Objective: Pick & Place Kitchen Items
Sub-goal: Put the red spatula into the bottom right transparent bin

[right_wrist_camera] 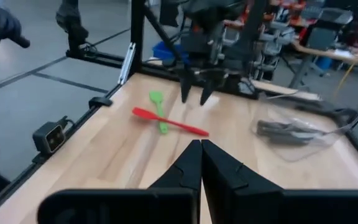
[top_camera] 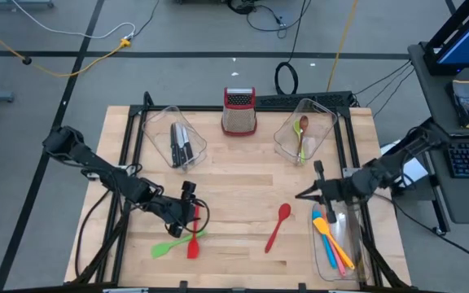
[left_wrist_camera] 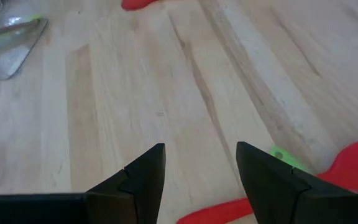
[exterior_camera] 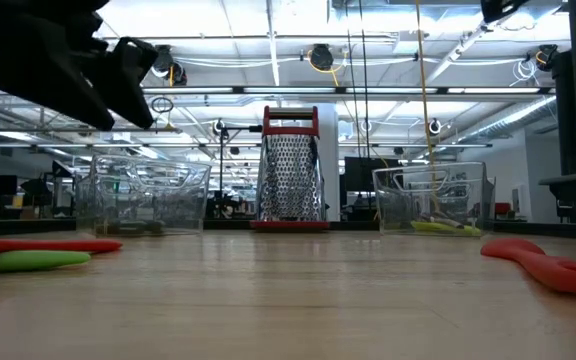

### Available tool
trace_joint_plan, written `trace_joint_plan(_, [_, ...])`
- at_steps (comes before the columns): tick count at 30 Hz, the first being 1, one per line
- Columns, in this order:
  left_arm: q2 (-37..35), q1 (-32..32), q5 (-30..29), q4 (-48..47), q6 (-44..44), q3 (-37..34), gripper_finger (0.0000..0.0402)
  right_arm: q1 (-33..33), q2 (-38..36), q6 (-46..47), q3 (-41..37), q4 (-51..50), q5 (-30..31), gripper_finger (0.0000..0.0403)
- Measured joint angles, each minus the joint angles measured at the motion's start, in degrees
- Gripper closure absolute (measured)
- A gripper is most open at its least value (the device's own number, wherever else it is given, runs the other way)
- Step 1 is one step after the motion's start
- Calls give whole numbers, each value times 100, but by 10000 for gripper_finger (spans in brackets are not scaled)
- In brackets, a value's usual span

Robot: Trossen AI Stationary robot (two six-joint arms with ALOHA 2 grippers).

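Red spatula [top_camera: 193,233] lies crossed over green spatula [top_camera: 175,243] beneath open left pincer [top_camera: 188,198].

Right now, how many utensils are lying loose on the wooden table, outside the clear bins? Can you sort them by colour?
Red: 2, the red spoon and the red spatula
Green: 1, the green spatula, which lies crossed with the red spatula
Total: 3
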Motion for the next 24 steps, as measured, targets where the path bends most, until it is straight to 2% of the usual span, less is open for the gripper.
trace_joint_plan(4, [164, 64, 4, -67, -14, 0, 199, -321, -268, -219, 0, -52, -33, 402])
trace_joint_plan(7, [393, 66, 2, -17, 37, 7, 199, -447, -497, -286, -43, -33, -296, 403])
trace_joint_plan(13, [928, 66, 17, -193, 382, 95, 199, -505, -1038, 48, -422, -11, -452, 403])
trace_joint_plan(20, [1169, -18, 258, -1400, 900, 692, 199, -505, -1363, 386, -696, -6, -449, 403])
trace_joint_plan(24, [1190, -49, 587, -1670, 1126, 789, 199, -505, -1381, 384, -697, 14, -425, 403])
